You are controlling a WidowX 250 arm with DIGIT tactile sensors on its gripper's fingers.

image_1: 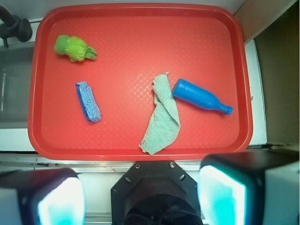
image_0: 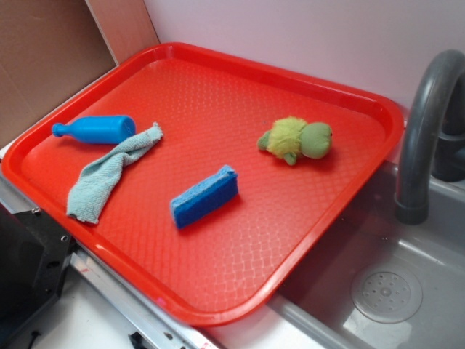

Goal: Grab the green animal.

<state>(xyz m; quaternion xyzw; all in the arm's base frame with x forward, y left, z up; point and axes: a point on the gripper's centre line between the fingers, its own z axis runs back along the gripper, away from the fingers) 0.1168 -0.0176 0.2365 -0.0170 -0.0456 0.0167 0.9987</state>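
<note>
Lying on its side, the green animal (image_0: 296,139) rests near the far right corner of the red tray (image_0: 218,291), close to the grey tap (image_0: 425,123) and the sink (image_0: 392,291). Nothing touches it, and bare tray lies all around it, so it looks easy to reach from above. The blue sponge (image_0: 205,195) sits nearby but well apart from it. The pale cloth (image_0: 110,171) lies on the other side, one end just beside the blue bottle (image_0: 94,129). The gripper (image_1: 140,199) hangs high over the near edge of the tray, far from the toy. Its two fingers (image_1: 61,201) stand wide apart with nothing between them, ready to close on something. The toy looks soft, so it may squash a little when pinched.
</note>
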